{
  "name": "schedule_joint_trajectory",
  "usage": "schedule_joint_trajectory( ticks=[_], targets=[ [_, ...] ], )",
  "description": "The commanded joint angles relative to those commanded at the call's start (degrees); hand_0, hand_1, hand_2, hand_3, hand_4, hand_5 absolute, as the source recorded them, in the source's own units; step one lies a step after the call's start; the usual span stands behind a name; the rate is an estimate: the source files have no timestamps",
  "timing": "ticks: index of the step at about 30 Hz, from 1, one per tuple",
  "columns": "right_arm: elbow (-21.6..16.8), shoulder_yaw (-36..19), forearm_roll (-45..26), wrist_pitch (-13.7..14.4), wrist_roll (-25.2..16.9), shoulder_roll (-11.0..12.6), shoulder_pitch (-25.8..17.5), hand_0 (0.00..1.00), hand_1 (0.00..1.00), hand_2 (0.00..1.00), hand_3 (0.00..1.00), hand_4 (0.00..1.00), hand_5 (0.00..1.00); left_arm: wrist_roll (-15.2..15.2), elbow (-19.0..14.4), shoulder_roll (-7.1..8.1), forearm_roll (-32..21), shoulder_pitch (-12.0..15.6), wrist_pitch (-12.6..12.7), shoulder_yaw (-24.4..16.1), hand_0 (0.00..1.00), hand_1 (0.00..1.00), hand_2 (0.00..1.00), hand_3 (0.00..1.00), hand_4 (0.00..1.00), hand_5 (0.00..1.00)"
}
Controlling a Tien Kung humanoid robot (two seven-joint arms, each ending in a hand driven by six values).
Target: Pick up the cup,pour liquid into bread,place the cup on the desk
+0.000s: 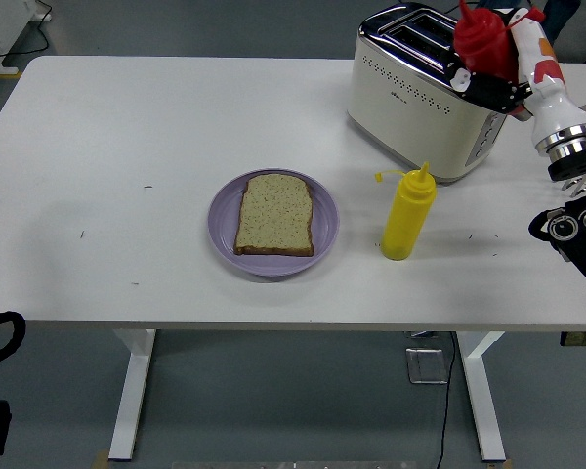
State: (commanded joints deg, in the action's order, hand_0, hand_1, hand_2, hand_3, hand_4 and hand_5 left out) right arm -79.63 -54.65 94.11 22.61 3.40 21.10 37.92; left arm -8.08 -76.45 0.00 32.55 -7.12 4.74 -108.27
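A white worktop on white legs stands over a grey floor, with someone's legs just visible past its far edge at 1 o'clock. Near the middle sits a lilac plate carrying one slice of speckled brown bread. At 3 o'clock from the plate, apart from it, stands a yellow squeeze bottle with its cap hanging open. Beyond that, at 1 o'clock, is a cream and chrome two-slot toaster.

There is no cup here; the thing being carried is a red squeeze bottle. The right hand holds it high at 1 o'clock, in front of the toaster's top, with the dark fingers wrapped around its body. The bottle looks tilted, its nozzle pointing up and left. The left arm rests low at 7 o'clock, below the worktop edge; I cannot tell how its hand is set.

The risks, as I judge them: the path to the bread passes over the toaster and the yellow bottle, so a low swing could knock either one. Tipping the bottle too early would put sauce on the toaster or worktop. Too hard a squeeze could flood the slice; a loose grip could let the bottle slip.
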Motion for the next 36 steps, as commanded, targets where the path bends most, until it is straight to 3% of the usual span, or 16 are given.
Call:
schedule_joint_trajectory(
  ticks=[3, 13, 15, 17, 20, 32, 36],
  targets=[
    [1.46, 4.61, 7.45, -2.68, 3.69, -0.56, 4.16, 0.055, 0.098, 0.253, 0.346, 0.606, 0.1, -0.03, 0.0, 0.0, -0.04, -0.09, 0.02, -0.29, 0.781, 0.729, 0.734, 0.686, 0.571, 0.998],
    [5.26, 11.98, 31.27, -7.48, 8.18, -2.79, 11.85, 0.058, 0.099, 0.247, 0.338, 0.578, 0.114, -0.05, 0.01, 0.0, -0.07, -0.13, 0.01, -0.54, 0.786, 0.733, 0.737, 0.69, 0.572, 0.998],
    [6.36, 15.01, 35.89, -10.24, 10.13, -3.1, 13.89, 0.058, 0.099, 0.247, 0.338, 0.578, 0.114, -0.05, 0.02, 0.0, -0.08, -0.14, 0.02, -0.6, 0.786, 0.733, 0.737, 0.69, 0.572, 0.998],
    [7.41, 17.66, 35.89, -12.34, 11.13, -3.33, 15.01, 0.058, 0.099, 0.247, 0.338, 0.578, 0.114, -0.06, 0.02, 0.0, -0.07, -0.2, -0.01, -0.57, 0.786, 0.733, 0.737, 0.69, 0.572, 0.998],
    [8.89, 20.64, 35.89, -13.2, 12.08, -3.64, 15.75, 0.058, 0.101, 0.247, 0.339, 0.565, 0.121, -0.06, 0.02, 0.0, -0.07, -0.29, -0.03, -0.56, 0.785, 0.735, 0.739, 0.691, 0.57, 0.998],
    [8.08, 18.24, 35.89, -11.11, 12.47, -2.53, 16.69, 0.059, 0.103, 0.244, 0.334, 0.546, 0.13, -0.11, 0.02, 0.0, -0.09, -0.35, 0.0, -0.81, 0.79, 0.737, 0.741, 0.693, 0.57, 0.998],
    [8.67, 23.65, 35.89, -11.58, 12.14, -2.53, 17.73, 0.059, 0.103, 0.244, 0.334, 0.546, 0.13, -0.11, 0.04, 0.0, -0.09, -0.38, -0.01, -0.79, 0.79, 0.737, 0.741, 0.693, 0.57, 0.998]
  ],
)
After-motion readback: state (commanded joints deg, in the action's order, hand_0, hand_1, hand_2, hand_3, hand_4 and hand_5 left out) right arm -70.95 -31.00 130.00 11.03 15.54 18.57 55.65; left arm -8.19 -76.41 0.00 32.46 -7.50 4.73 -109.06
